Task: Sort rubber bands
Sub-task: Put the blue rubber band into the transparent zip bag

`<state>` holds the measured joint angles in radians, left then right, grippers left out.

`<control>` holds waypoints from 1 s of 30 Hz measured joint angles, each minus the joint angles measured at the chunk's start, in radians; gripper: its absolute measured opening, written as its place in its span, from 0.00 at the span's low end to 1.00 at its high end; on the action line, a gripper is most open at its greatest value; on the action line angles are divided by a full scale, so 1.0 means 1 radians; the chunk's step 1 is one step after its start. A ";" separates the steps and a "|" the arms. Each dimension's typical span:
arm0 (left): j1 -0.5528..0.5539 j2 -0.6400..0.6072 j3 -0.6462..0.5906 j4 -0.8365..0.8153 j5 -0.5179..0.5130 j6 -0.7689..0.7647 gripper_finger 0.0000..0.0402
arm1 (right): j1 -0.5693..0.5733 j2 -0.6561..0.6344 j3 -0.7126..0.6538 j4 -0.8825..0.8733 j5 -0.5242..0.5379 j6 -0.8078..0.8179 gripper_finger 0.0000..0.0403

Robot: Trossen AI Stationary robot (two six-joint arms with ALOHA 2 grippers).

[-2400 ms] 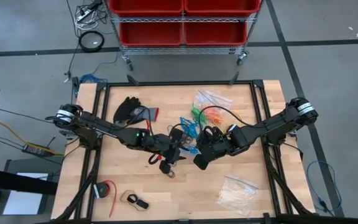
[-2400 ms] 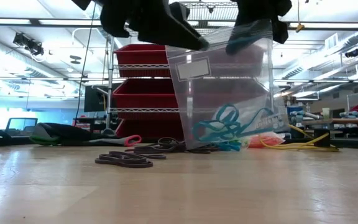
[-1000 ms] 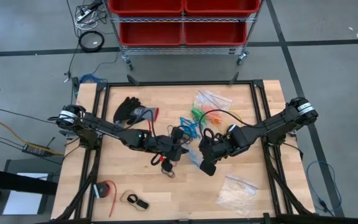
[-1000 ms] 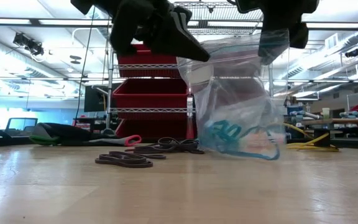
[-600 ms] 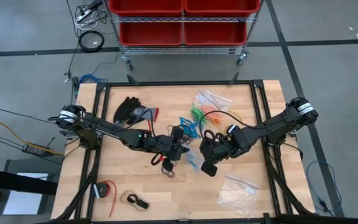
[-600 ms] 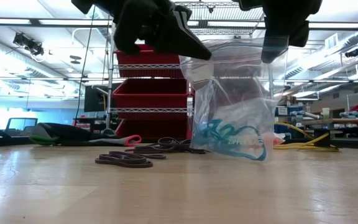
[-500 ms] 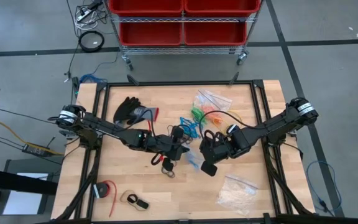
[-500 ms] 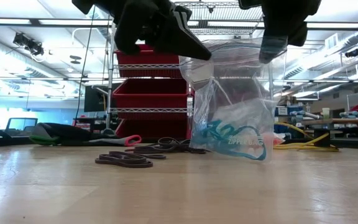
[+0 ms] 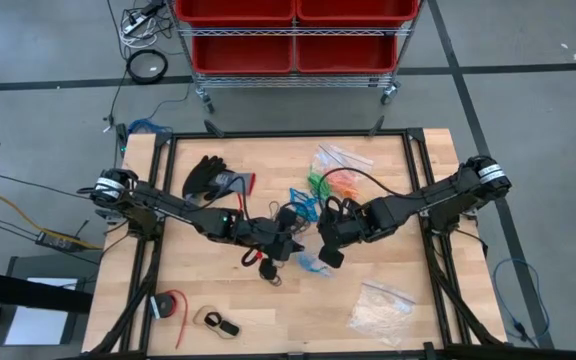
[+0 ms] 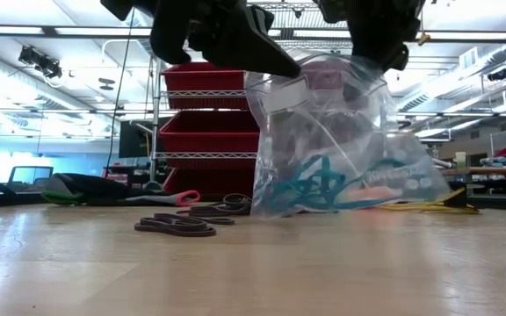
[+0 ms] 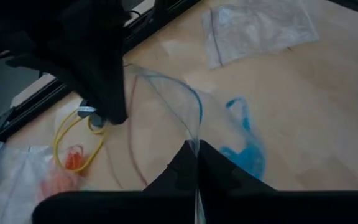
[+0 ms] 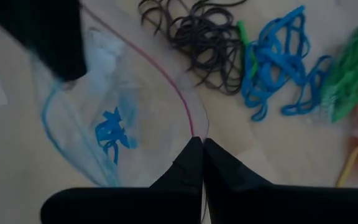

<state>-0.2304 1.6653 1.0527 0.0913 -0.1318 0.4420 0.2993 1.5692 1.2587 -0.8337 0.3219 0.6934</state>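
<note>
A: Item one, pincers. What do you have?

B: I have the left gripper [image 11: 197, 148] pinched tight on the rim of a clear zip bag [image 10: 341, 149], and the right gripper [image 12: 202, 144] clamped on the opposite rim. Both sit over the middle of the table [image 9: 208, 300], the bag slung between them with its bottom resting on the wood.

A: Item two, contents of that bag?

B: A tangle of blue rubber bands [image 10: 319, 186] lying at the bottom. The mouth stands parted between the two grips.

A: Any lettering?

B: A white label patch near the bag's top and faint print low on the side; I cannot read either.

A: Item three, the loose stock?

B: Just behind the grippers, loose blue bands [image 12: 278, 65] beside a heap of black bands [image 12: 197, 34]. Green bands [image 12: 347, 78] lie next to those, with orange bands [image 9: 346, 186] farther toward the back right by another clear bag [image 9: 336, 158] and a yellow cable [image 11: 79, 140].

A: Other containers?

B: A clear bag of whitish pieces [image 9: 380, 308] near the front right. Red bins [image 9: 293, 25] on a wire cart beyond the table. Black gloves [image 9: 208, 177] rest at the back left.
</note>
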 joint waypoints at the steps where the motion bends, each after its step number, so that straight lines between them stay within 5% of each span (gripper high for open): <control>1: -0.001 0.000 0.000 0.000 0.000 -0.005 0.04 | -0.003 0.000 0.000 0.000 0.007 -0.006 0.00; 6: -0.005 -0.001 0.000 -0.028 0.004 -0.007 0.10 | -0.010 0.000 0.000 0.001 0.012 -0.014 0.00; 12: -0.009 -0.002 0.000 -0.091 0.006 -0.007 0.06 | -0.004 0.000 0.000 0.011 -0.119 0.043 0.01; 23: -0.021 -0.002 0.000 -0.058 -0.014 0.001 0.01 | 0.006 0.000 0.000 0.022 -0.192 0.072 0.34; 30: -0.046 -0.002 0.000 -0.058 -0.058 0.049 0.00 | 0.015 0.000 0.000 0.014 -0.277 0.117 0.37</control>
<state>-0.2762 1.6638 1.0531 0.0330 -0.1897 0.4910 0.3145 1.5692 1.2587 -0.8193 0.0445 0.8099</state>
